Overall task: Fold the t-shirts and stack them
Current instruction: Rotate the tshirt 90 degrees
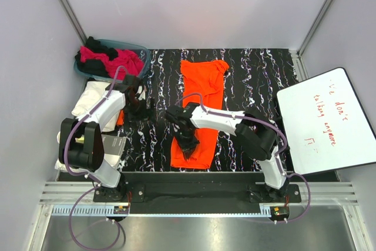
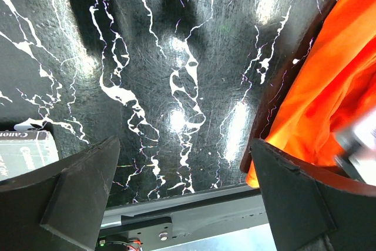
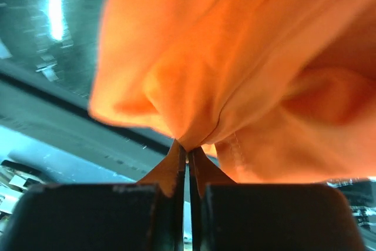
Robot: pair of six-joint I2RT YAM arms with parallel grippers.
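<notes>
**Right gripper (image 3: pixel 188 152) pinches orange shirt (image 1: pixel 202 86)**

The right gripper's jaws are closed tight on a bunched fold of the orange shirt. The shirt lies lengthwise on the table (image 1: pixel 258 80) between the arms. From above, the arm hides the pinch itself. The left gripper (image 2: pixel 185 174) hangs spread wide over bare table, holding nothing. A pink shirt (image 1: pixel 126 62) and a black shirt (image 1: pixel 94 45) are heaped in the basket (image 1: pixel 143 50). The left arm partly covers a white shirt (image 1: pixel 93 99).

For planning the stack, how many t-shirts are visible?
5: a bright orange cloth t-shirt mid-table, a white t-shirt and a second orange one at left, a magenta-pink t-shirt and a black t-shirt in the translucent teal plastic basket. More may be hidden.
</notes>
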